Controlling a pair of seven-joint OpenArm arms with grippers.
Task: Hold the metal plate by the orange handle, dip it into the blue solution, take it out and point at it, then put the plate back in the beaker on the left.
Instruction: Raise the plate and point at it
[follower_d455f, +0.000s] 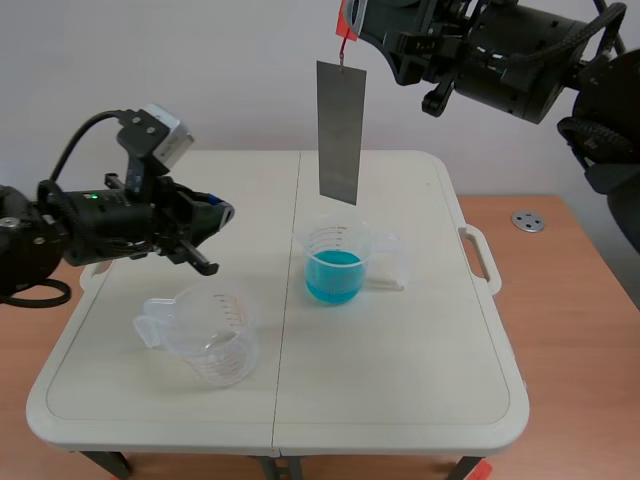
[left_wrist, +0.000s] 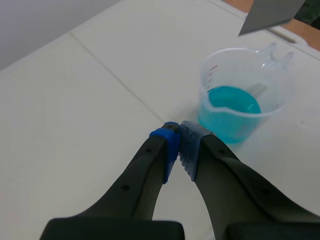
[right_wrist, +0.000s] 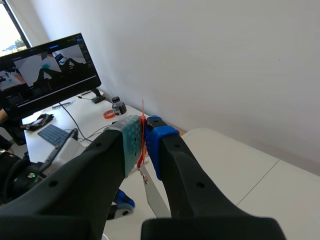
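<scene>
Plate (follower_d455f: 340, 130) over blue beaker (follower_d455f: 335, 265), pinched by right gripper (right_wrist: 144, 131); left gripper (left_wrist: 179, 132) closed, empty.

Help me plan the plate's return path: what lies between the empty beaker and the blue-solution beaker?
Nothing stands there. In the scene view, only bare table with its centre seam separates the empty beaker from the blue-solution beaker.

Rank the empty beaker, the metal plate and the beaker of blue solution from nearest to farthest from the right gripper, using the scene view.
1. metal plate, hanging just below the right gripper.
2. beaker of blue solution, on the table under the plate.
3. empty beaker, farther left on the table.
</scene>
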